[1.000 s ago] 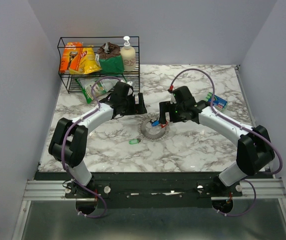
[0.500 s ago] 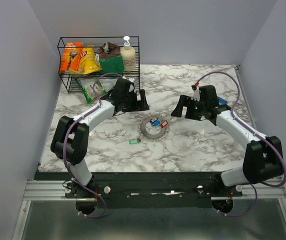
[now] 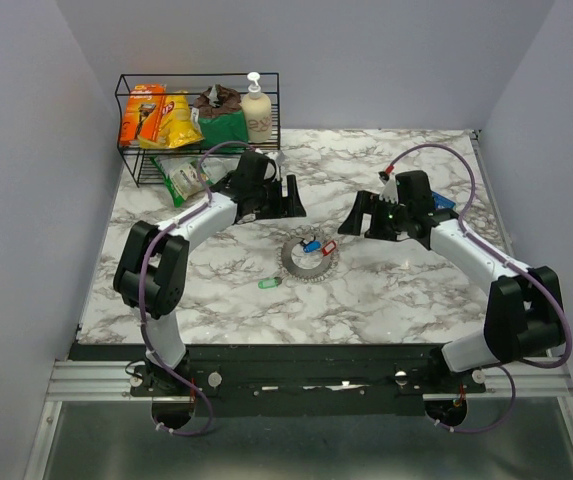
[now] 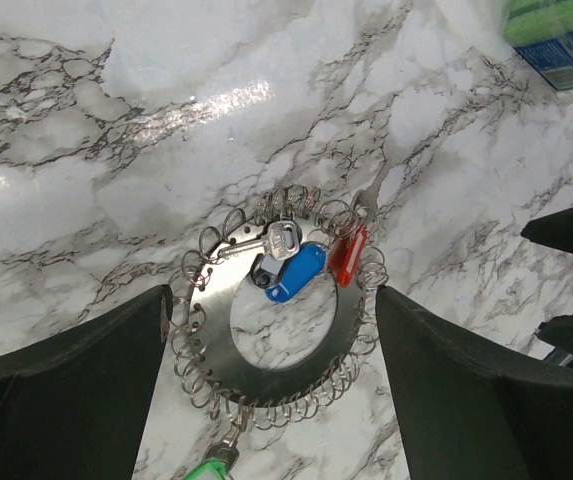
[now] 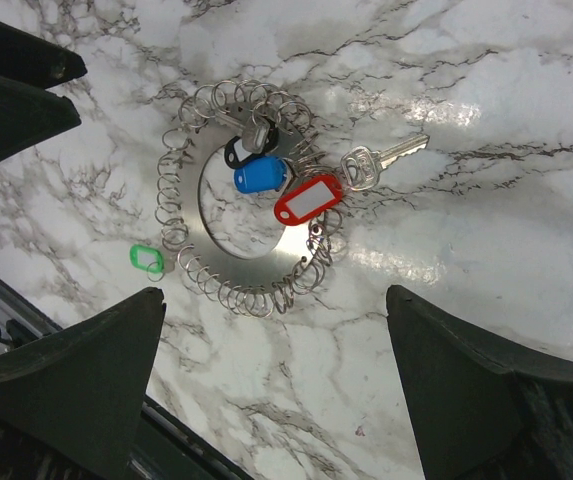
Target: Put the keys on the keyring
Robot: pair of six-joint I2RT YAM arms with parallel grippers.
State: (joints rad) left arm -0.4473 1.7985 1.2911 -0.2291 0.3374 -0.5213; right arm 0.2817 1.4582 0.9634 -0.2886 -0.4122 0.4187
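**A:** Where's your keyring sitting?

**B:** The keyring (image 4: 213, 335), a flat steel disc fringed with wire loops, is lying on the marble tabletop (image 3: 416, 290). The blue key (image 4: 296, 272) and red key (image 4: 347, 255) are resting on it, and the green key (image 3: 270, 283) is lying just beside it, half cut off in your left wrist view.

**A:** Claws?

**B:** Your left claw (image 3: 288, 199) and right claw (image 3: 360, 213) are both gaping, gripping nothing.

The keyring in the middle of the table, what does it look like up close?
The keyring is a flat, shiny metal ring, its rim crowded with small wire loops. It lies flat on the marble table. A blue tag, a red tag and silver keys sit at one side. Nothing grips it.
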